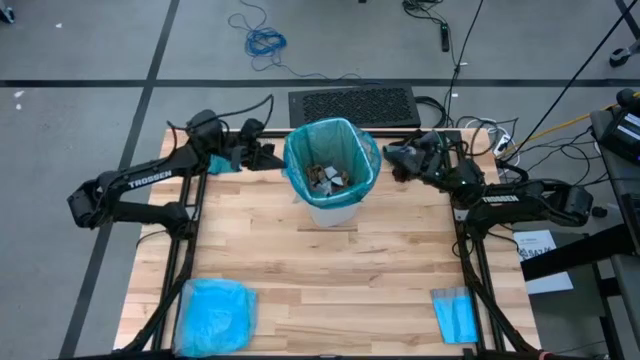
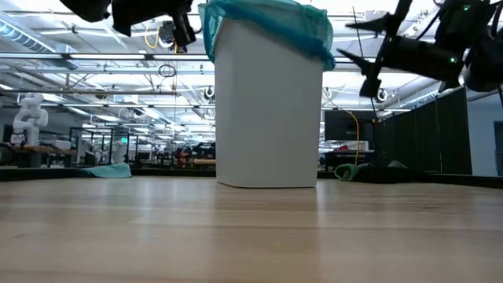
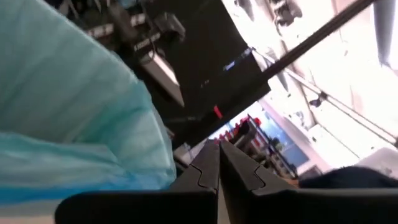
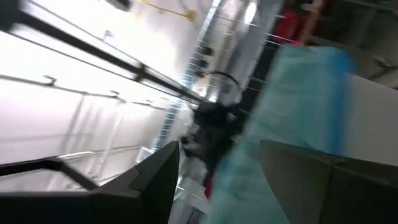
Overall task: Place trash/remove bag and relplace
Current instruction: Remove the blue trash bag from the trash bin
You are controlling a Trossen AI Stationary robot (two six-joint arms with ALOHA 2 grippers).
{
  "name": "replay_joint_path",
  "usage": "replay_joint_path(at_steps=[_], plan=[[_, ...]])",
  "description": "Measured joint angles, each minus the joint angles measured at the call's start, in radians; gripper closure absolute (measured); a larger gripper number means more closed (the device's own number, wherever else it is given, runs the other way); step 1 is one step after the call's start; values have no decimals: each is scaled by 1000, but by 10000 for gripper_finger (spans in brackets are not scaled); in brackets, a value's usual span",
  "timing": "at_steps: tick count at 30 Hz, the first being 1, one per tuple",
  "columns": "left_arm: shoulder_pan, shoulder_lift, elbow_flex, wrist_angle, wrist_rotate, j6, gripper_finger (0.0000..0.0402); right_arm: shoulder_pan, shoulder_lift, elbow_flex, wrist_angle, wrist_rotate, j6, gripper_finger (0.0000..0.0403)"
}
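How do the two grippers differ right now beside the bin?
The left gripper is shut, its fingers pressed together and holding nothing; the right gripper is open, with a clear gap between its fingers. The left sits at the bin's left side, the right at its right. Both hang near the bag's rim without gripping it.

Wooden table [image 1: 330, 290]; bin [image 1: 331, 205]; blue plastic [image 1: 216, 313]

Two dark, jointed arms are seen, each lettered TROSSEN in white; black cabling appears to trail along them.
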Motion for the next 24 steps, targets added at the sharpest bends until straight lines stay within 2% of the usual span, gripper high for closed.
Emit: replay_joint_path(at_steps=[5,8,11,14,18,21,24], plan=[[1,-70,1,-21,-63,96,391,6,-6,75,-69,-14,-38,201],[16,-105,1,-38,-73,77,391,-7,-6,152,-201,-71,-86,210],[17,-143,0,-147,-92,81,391,-48,-6,236,-395,-96,-128,229],[6,-195,1,-373,-187,179,391,-120,-5,305,-573,-154,-197,279],[1,-252,0,-623,-370,276,398,-219,-11,334,-567,-217,-241,382],[2,-278,0,-721,-458,303,399,-289,-25,335,-652,-273,-228,392],[0,-283,0,-747,-464,306,400,-327,-24,333,-838,-322,-245,401]])
